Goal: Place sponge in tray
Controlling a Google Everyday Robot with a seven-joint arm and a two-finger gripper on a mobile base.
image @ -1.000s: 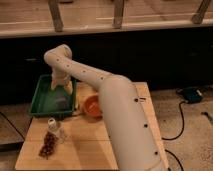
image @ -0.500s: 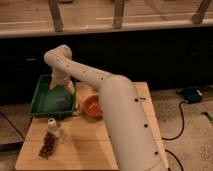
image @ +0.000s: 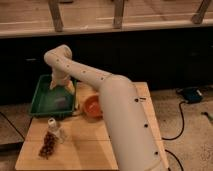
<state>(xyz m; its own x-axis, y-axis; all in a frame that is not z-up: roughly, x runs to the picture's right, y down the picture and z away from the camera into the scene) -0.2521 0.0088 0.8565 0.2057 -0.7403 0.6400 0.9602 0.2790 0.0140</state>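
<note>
The green tray (image: 40,102) lies at the far left of the wooden table. My gripper (image: 62,86) hangs over the tray's far right part, pointing down, with its fingers spread apart. A greyish sponge (image: 68,89) lies on the tray floor. I cannot tell whether the fingers touch it. The white arm reaches in from the lower right and hides part of the table.
A round orange bowl (image: 91,106) stands just right of the tray. A small white bottle (image: 53,127) and a bag of brown snacks (image: 48,144) lie on the table (image: 85,145) near its front left. A dark counter front runs behind; a cable box (image: 191,94) sits on the floor at right.
</note>
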